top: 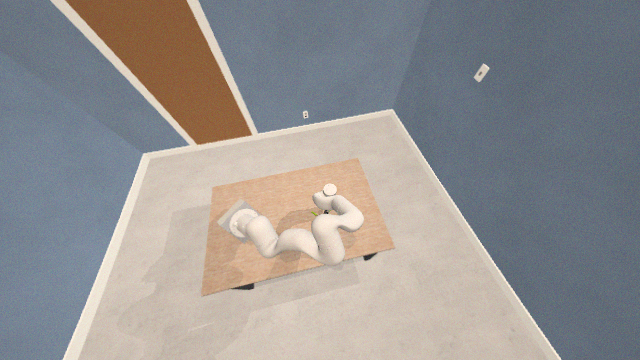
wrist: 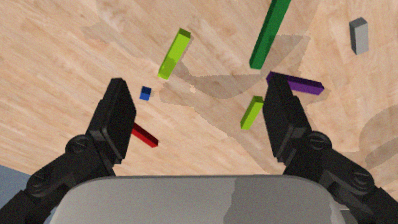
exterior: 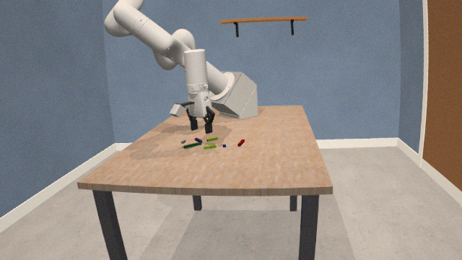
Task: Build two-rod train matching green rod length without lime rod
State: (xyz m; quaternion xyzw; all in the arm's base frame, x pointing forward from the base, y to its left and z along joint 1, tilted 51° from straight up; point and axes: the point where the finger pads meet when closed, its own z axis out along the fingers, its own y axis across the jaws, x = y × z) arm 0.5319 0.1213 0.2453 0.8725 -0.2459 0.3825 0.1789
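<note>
Wood-grain desk (exterior: pixel 274 162) with a small scatter of rods, and the gripper (wrist: pixel 200 117) hangs above them with its jaws spread wide, nothing between them.

Nothing's been lined up yet, so I'd say this is the reach-and-choose step. Green rod (wrist: pixel 270 32) is 8, lime is banned, and from what's lying there the red rod (wrist: pixel 145 136) plus the tiny blue rod (wrist: pixel 145 93) should be the pair. They sit near each other but apart, at the left of the wrist view. Next move probably means coming down over one of them and sliding or carrying it to the other's end, in line.

The purple rod (wrist: pixel 300 85) is partly behind the right finger, and the red one is half covered by the left finger. Two lime rods (wrist: pixel 174 54) and a grey rod (wrist: pixel 358 35) sit among them. From the top view the arm hides nearly all of it.
</note>
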